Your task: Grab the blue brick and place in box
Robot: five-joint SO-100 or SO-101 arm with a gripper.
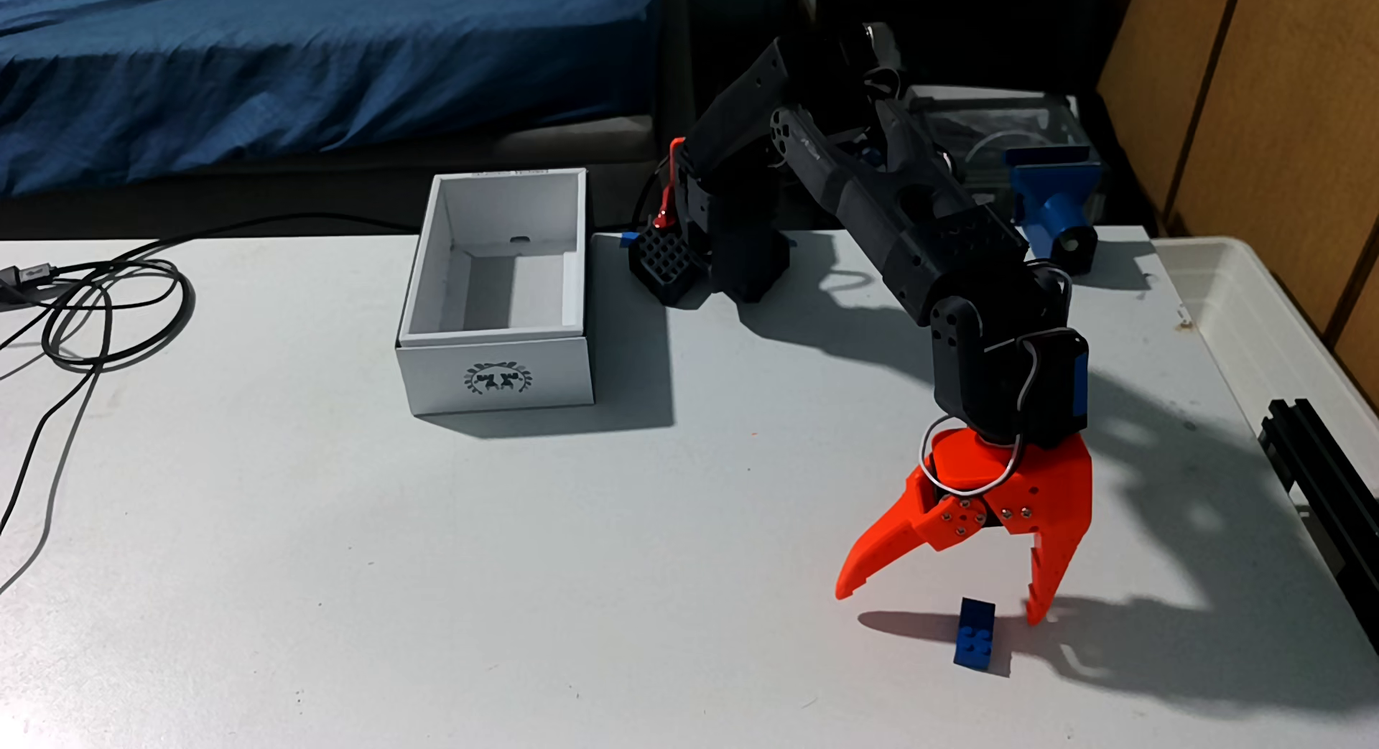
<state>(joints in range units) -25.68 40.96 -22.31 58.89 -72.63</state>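
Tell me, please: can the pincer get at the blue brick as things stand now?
Probably yes. The pincer is open, its tips low on either side of the blue brick, which lies flat on the table with nothing between them.

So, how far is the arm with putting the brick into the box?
Done: the open gripper has been brought down over the brick, one fingertip on each side. In hand: the grasp; the jaws are spread and the brick lies on the table, seemingly untouched. Left: closing, lifting, carrying it to the box at the left in the fixed view, which looks empty, and releasing.
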